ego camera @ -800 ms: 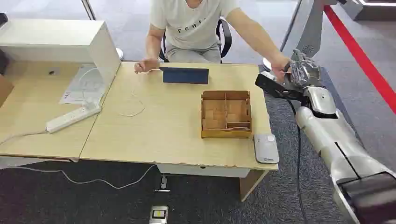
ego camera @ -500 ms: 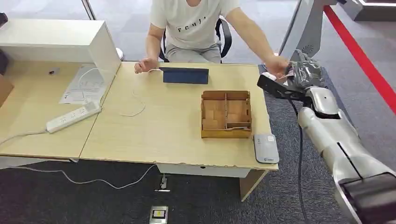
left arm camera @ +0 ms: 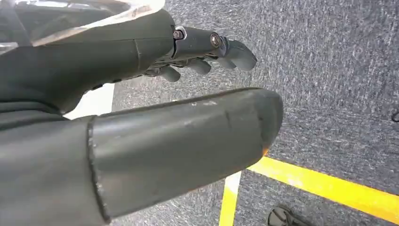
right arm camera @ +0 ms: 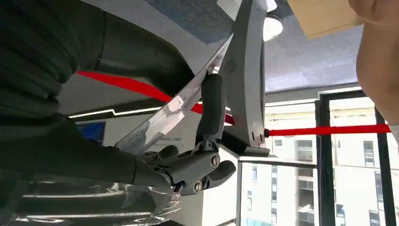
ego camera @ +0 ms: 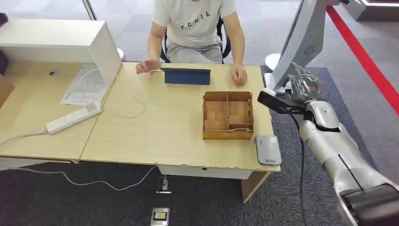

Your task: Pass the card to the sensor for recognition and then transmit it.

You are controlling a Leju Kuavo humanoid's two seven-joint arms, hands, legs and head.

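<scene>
My right hand (ego camera: 303, 87) is raised off the far right corner of the counter (ego camera: 179, 136), past its edge and over the carpet. The right wrist view shows the card (right arm camera: 174, 108) pinched between the thumb and one finger (right arm camera: 211, 106), seen nearly edge-on, a thin pale glossy sheet; the other fingers are curled below it. In the head view I cannot make the card out against the hand.

My left hand (left arm camera: 155, 108) hangs over grey carpet crossed by a yellow floor line (left arm camera: 329, 186). Its fingers (left arm camera: 221, 47) are loosely extended, apart from the thumb, with nothing between them.

The sensor (ego camera: 268, 149), a flat pale grey pad, lies at the near right corner of the counter, just beside the near right corner of the wooden tray (ego camera: 228, 115), well nearer than my right hand. The tray has several compartments; something thin lies in its near right one, too small to identify.

A person (ego camera: 195, 28) sits at the far side, both hands resting on the counter either side of a dark blue upright stand (ego camera: 187, 76). To the left: a white cable (ego camera: 134, 106), a power strip (ego camera: 73, 117), papers (ego camera: 82, 84) and a white box-like unit (ego camera: 61, 42).
</scene>
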